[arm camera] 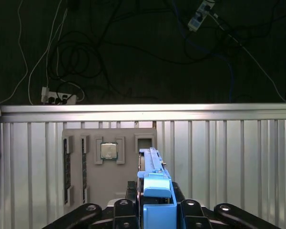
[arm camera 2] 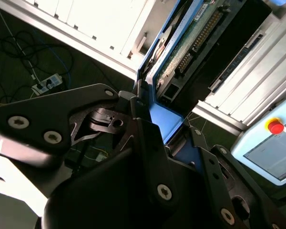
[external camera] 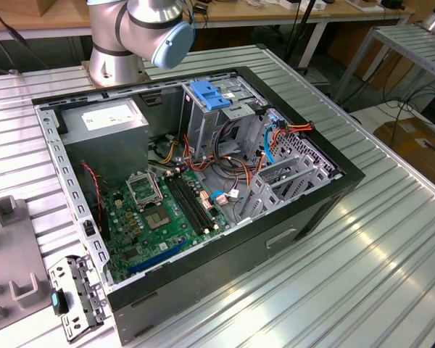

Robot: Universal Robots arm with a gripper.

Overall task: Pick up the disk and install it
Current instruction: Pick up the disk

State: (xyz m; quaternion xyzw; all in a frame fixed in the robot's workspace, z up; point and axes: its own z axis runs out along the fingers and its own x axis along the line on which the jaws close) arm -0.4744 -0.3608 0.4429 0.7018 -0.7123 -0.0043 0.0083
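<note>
On table (external camera: 380, 254): open computer case (external camera: 239, 255), arm base (external camera: 112, 54) behind it. Inside, toward the exterior view's left: power supply (external camera: 105, 119) at back, motherboard (external camera: 154, 210) before it; drive cage (external camera: 203, 123) to their right. Fixture tray (external camera: 11, 254) beside case, at the exterior view's left. Disk (arm camera: 151, 164) clamped in gripper (arm camera: 156, 202), above table.

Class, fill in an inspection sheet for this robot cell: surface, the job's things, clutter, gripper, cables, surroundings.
Surface: ribbed metal table carrying an open case.
Job's things: disk held in the gripper, blue rail along its edge; upright cage in the case, blue latch on top.
Clutter: grey tray with a chip; metal bracket beside the case's corner.
Gripper: gripper shut on the disk.
Cables: orange and blue wires inside the case; loose leads and a power strip on the floor.
Surroundings: pendant with a red button; another metal table.
</note>
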